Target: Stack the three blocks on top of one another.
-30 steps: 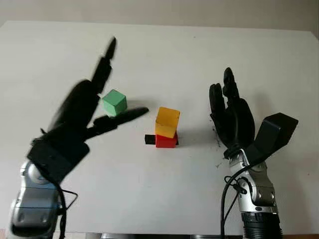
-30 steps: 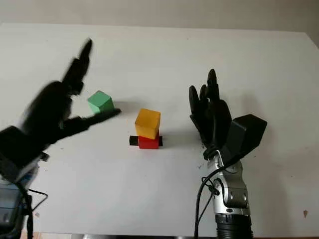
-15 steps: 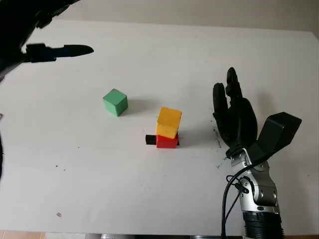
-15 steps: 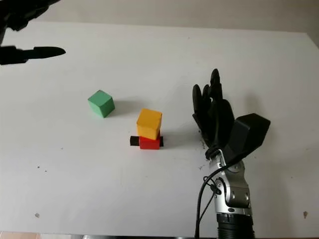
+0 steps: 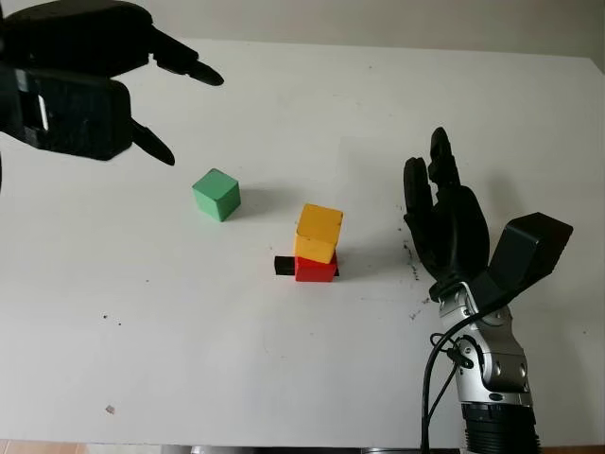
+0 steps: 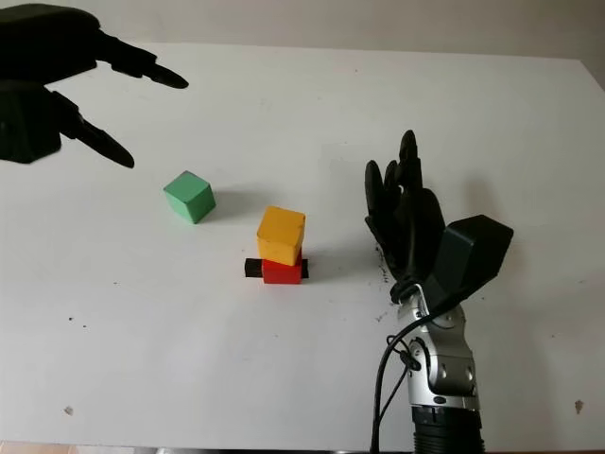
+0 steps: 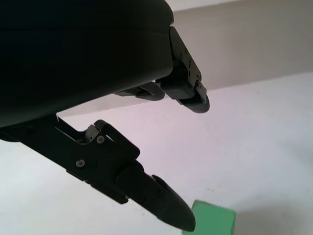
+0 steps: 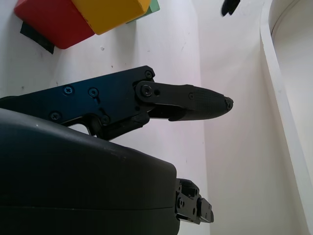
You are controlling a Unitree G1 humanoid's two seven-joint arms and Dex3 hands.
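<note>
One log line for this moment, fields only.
stack: yellow block on red block | green block on table, apart | left hand open, raised | right hand open beside stack

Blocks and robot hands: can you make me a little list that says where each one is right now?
yellow block: on top of the red block
red block: on the table, under the yellow one
green block: alone on the table, left of the stack
stack so far: two of three blocks
left hand: open, raised up and left of the green block
right hand: open, right of the stack, holding nothing
table: white
</note>
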